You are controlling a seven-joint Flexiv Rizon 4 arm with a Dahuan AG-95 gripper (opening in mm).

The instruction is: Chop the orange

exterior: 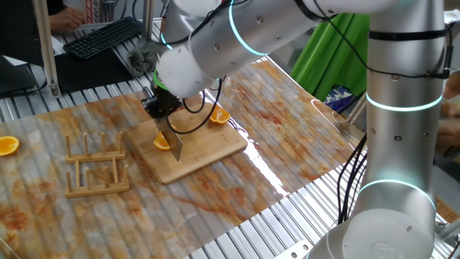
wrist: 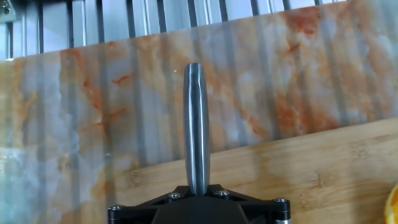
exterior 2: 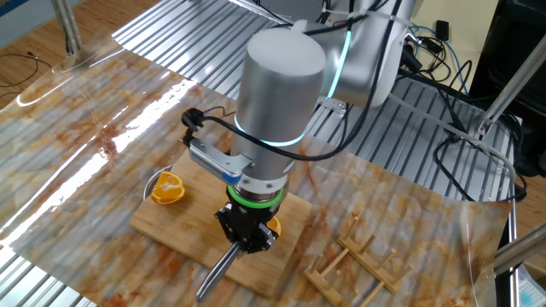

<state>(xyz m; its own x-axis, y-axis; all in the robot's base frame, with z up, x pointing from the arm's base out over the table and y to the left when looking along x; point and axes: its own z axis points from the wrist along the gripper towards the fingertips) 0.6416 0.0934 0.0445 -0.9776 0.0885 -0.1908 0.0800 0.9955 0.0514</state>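
The orange [exterior: 162, 142] is a small piece with bright flesh, lying on the wooden board [exterior: 215, 147]. A knife blade [exterior: 175, 146] stands upright on the board right beside the orange. My gripper [exterior: 163, 115] is shut on the knife, just above the orange. In the other fixed view the gripper [exterior 2: 247, 237] hides most of the orange [exterior 2: 272, 227], and the metal handle [exterior 2: 217, 270] sticks out toward the board's edge. The hand view shows the handle [wrist: 196, 124] running out of the gripper [wrist: 196, 200] over the board [wrist: 311, 174].
A rounder orange half [exterior: 219, 115] sits at the board's far corner [exterior 2: 168, 189]. Another orange half [exterior: 7, 145] lies on the table at the far left. A wooden rack [exterior: 95, 165] stands left of the board. A keyboard [exterior: 104, 36] lies behind.
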